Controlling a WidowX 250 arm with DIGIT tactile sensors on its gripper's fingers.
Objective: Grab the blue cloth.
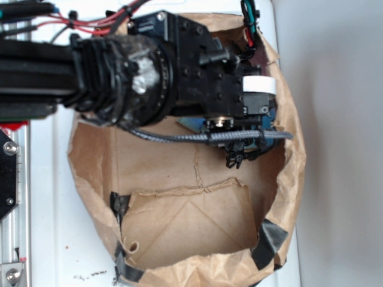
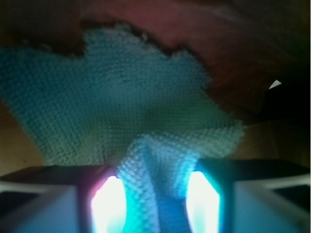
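Blue cloth (image 2: 121,111): soft terry, nubby matt loops, wrinkled. My fingers (image 2: 109,204): smooth, glaring bright. Paper bag (image 1: 197,227): brown kraft, creased, matt, patched with black glossy tape (image 1: 269,239). My arm (image 1: 119,72): black matt plastic.

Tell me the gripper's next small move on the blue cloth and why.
Probably lift straight up a little. In the wrist view a raised fold of the blue cloth sits pinched between the gripper fingers, so the grasp looks made.
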